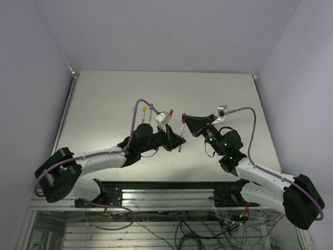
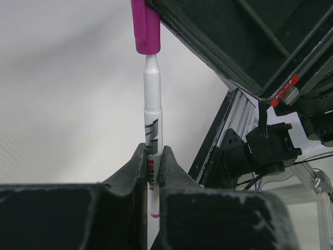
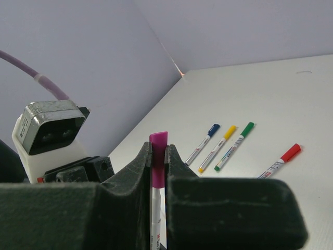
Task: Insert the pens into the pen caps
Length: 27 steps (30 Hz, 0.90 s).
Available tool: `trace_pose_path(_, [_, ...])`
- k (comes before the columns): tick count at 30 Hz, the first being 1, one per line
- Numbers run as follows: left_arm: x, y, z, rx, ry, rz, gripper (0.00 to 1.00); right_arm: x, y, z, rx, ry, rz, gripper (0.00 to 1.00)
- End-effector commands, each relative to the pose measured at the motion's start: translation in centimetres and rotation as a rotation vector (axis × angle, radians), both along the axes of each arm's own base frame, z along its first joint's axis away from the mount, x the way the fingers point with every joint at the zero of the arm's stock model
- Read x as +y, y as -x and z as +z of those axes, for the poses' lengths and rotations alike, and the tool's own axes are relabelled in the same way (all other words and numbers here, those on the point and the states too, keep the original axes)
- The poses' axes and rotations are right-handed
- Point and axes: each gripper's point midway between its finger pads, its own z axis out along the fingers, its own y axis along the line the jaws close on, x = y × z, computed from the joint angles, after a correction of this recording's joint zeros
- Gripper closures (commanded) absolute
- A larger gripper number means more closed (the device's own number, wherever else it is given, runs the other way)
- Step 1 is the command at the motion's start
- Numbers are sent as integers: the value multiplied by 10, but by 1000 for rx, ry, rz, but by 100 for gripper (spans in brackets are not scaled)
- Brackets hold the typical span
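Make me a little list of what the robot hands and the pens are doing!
left gripper: shut on the white pen
right gripper: shut on the magenta cap
pen and cap: pen tip inside the cap's mouth, narrow neck showing below it
lying on the table: blue-capped pen, yellow-capped pen and green-capped pen close together; red-capped pen apart
pens held: one

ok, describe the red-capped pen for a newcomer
On the white table in the right wrist view lie four pens: the blue-capped pen, yellow-capped pen and green-capped pen side by side. The red-capped pen lies apart to their right, the only red cap.
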Motion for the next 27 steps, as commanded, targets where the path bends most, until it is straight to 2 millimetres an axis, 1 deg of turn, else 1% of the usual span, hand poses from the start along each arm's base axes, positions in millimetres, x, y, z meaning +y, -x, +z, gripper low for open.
trace_pose_path(1, [-5, -1, 17, -42, 45, -2, 93, -2, 4, 8, -23, -26, 6, 100])
trace_pose_path(15, [-4, -4, 14, -38, 46, 16, 93, 2, 11, 7, -11, -35, 37, 100])
trace_pose_path(20, [-1, -7, 24, -62, 64, 40, 93, 5, 15, -2, 16, -25, 59, 100])
trace_pose_path(27, [-1, -13, 45, -111, 96, 67, 93, 15, 23, -20, 59, -7, 104, 100])
